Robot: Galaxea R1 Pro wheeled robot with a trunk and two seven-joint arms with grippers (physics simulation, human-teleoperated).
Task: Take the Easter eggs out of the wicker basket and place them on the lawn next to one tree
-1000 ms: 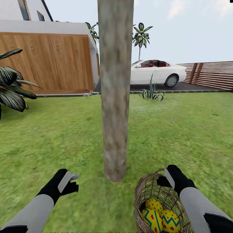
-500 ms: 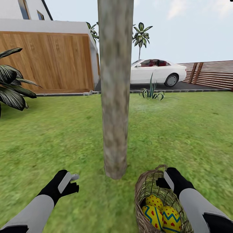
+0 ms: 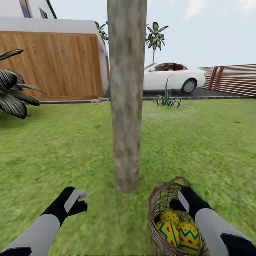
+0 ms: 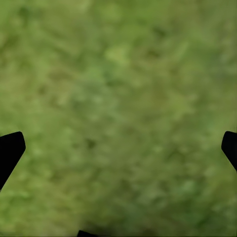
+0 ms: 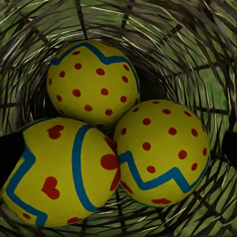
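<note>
Hovering at lower right, the right gripper (image 3: 176, 203), fingers spread, risked snagging the brown woven wicker basket (image 3: 156, 202) above three yellow zigzag-banded eggs (image 5: 94, 79).

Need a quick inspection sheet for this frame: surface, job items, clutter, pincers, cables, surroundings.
Surface: lawn, short mottled green grass.
Job's things: wicker basket on the grass right of the tree trunk base; all three Easter eggs inside it, packed against each other.
Clutter: nothing seen.
Pincers: left pincer low over bare grass, fingers apart, empty; right pincer at the basket mouth, above the eggs, fingertips wide apart, holding nothing.
Cables: nothing seen.
Surroundings: white car, slatted wooden fence, wood-clad house wall, palm, spiky plant.
</note>
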